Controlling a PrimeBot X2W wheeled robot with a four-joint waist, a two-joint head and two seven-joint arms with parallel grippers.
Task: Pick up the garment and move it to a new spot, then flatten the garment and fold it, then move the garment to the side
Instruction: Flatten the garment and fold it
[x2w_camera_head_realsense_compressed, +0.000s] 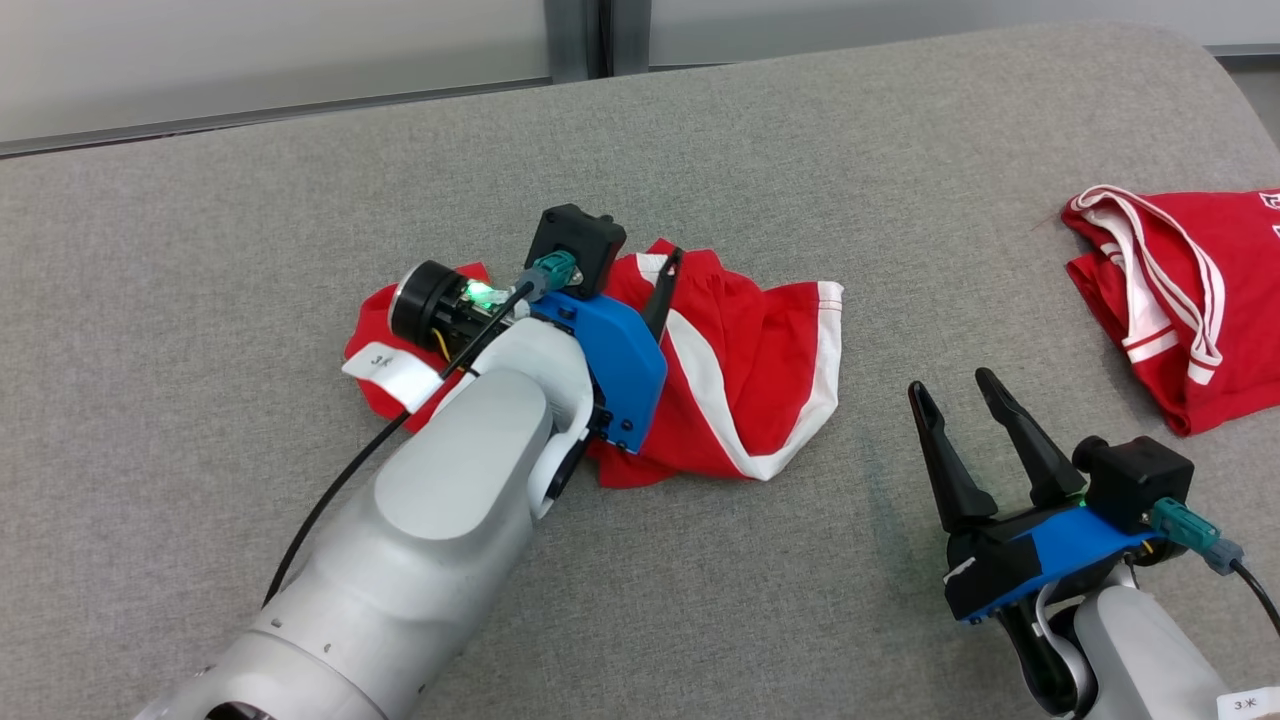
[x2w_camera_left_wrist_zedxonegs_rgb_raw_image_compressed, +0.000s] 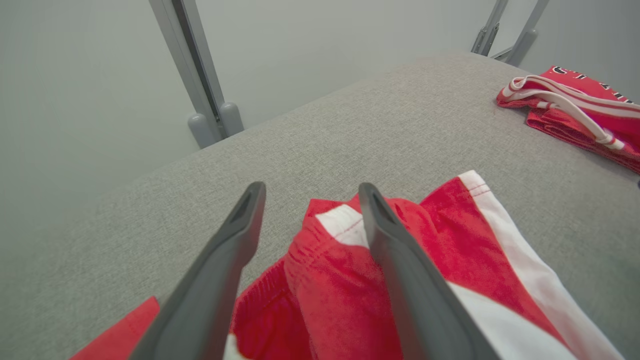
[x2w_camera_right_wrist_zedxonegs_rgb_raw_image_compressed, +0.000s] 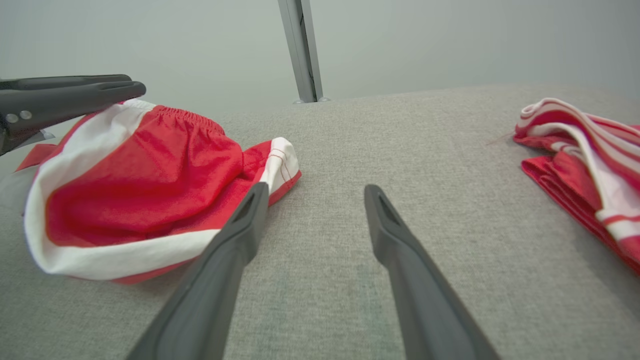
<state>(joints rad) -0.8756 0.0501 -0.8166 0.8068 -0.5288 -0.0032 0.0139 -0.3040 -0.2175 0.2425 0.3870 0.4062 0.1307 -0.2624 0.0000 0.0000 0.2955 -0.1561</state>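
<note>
Crumpled red garment (x2w_camera_head_realsense_compressed: 760, 360), white-striped, soft-folded, on coarse grey woven surface (x2w_camera_head_realsense_compressed: 300, 200)

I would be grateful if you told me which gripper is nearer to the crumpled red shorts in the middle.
Left. The left gripper hangs open right over the shorts; the right gripper sits open beside them, above bare grey cushion.

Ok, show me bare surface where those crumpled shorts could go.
Free: the strip behind the crumpled shorts to the far edge of the grey surface, and the gap between them and the other red garment. Crowded: the near side, around the left gripper and right gripper.
</note>
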